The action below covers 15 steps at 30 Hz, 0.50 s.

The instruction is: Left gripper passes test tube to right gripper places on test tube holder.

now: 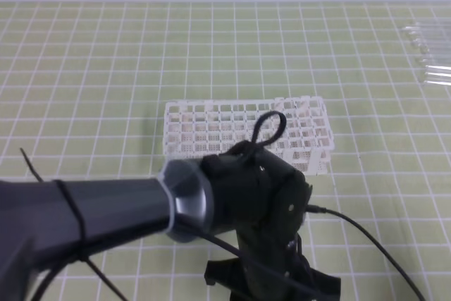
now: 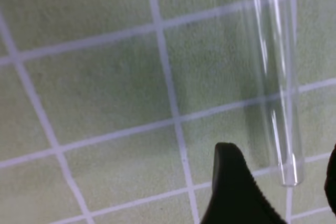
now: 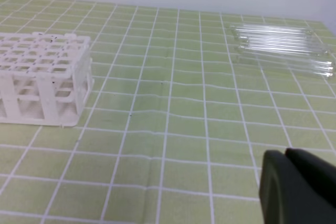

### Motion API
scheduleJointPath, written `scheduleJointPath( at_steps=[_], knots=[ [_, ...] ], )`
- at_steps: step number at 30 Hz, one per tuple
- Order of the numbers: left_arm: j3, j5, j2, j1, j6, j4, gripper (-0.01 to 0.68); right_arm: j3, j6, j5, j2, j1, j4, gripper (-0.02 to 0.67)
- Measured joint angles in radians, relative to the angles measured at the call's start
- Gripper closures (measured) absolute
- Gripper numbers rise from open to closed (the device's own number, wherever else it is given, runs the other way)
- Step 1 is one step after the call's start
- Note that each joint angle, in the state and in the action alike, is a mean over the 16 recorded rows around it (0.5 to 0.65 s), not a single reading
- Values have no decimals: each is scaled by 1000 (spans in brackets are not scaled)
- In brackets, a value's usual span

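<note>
In the left wrist view the test tube [image 2: 277,77] lies flat on the green grid mat, its end near the bottom of the frame. My left gripper [image 2: 280,157] is open and straddles that end: one black finger [image 2: 233,192] sits left of the tube, the other shows only at the right edge. In the high view the left gripper [image 1: 271,280] points down in front of the white test tube holder [image 1: 246,126], and its arm hides the tube. Of my right gripper only a black finger [image 3: 296,187] shows, well right of the test tube holder [image 3: 42,72].
A bunch of similar clear tubes [image 1: 430,54] lies at the far right of the mat, also in the right wrist view as clear tubes [image 3: 283,48]. A black cable [image 1: 366,234] trails from the left arm toward the lower right. A green grid mat [image 1: 106,68] covers the table.
</note>
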Motion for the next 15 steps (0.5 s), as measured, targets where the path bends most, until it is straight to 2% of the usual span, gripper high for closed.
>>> scheduleJointPath(
  at_steps=[15],
  knots=[
    [-2, -12, 69, -17, -6, -21, 644, 0, 0, 0, 0, 0, 0, 651]
  ],
)
